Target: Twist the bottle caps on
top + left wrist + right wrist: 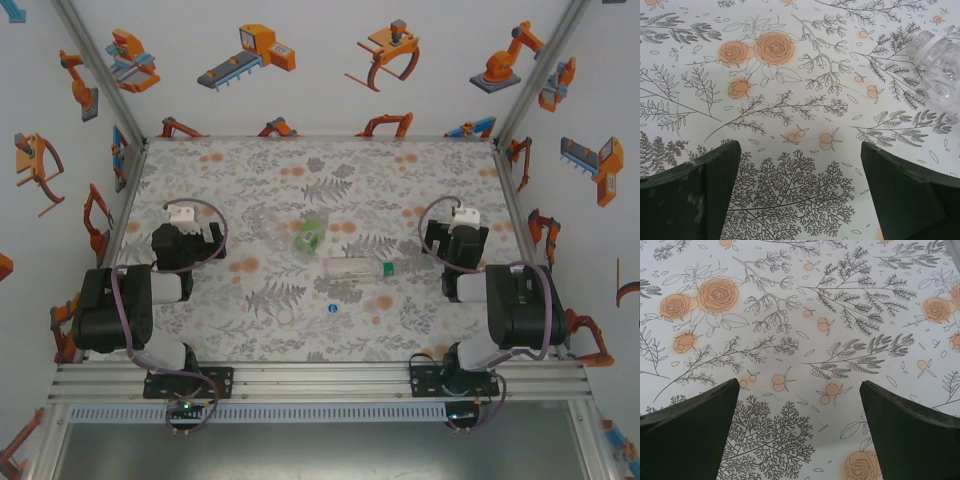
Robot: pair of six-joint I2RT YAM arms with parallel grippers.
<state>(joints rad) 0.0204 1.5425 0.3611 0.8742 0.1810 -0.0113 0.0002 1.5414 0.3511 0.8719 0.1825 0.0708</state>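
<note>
Left pincer point(800, 145) is spread wide. Its dark fingers point(695, 195) sit at the bottom corners of the left wrist view w/ nothing btwn them but the floral mat point(790, 100), so it grips nothing. A clear ribbed bottle point(935, 65) lies at upper right of that view, well apart from the fingers; which end faces the camera can't be told. Right pincer point(799, 381) is open just as wide and is empty too, its fingers point(905, 435) over bare mat w/ rose and fern print.

Top view: left arm point(150, 280) is folded at the left side of the table point(320, 372) and right arm point(490, 280) at the right side, both well apart from the items in the middle. The green-label bottle point(308, 236) is near the ctr of the mat; upright or tipped can't be told. Just right of it and nearer the bases, a second bottle point(352, 267) lies on its side, running left-right, w/ a clear body and a greenish end toward the right arm. A faint see-through shape point(257, 222) left of the green-label bottle is prob. the ribbed bottle from the wrist view. The blue cap point(332, 309) lies loose on the mat, nearer the bases than the lying bottle and touching neither bottle. A pale ring point(285, 316) sits just left of the blue cap. It may be a white cap but is too faint to say.
</note>
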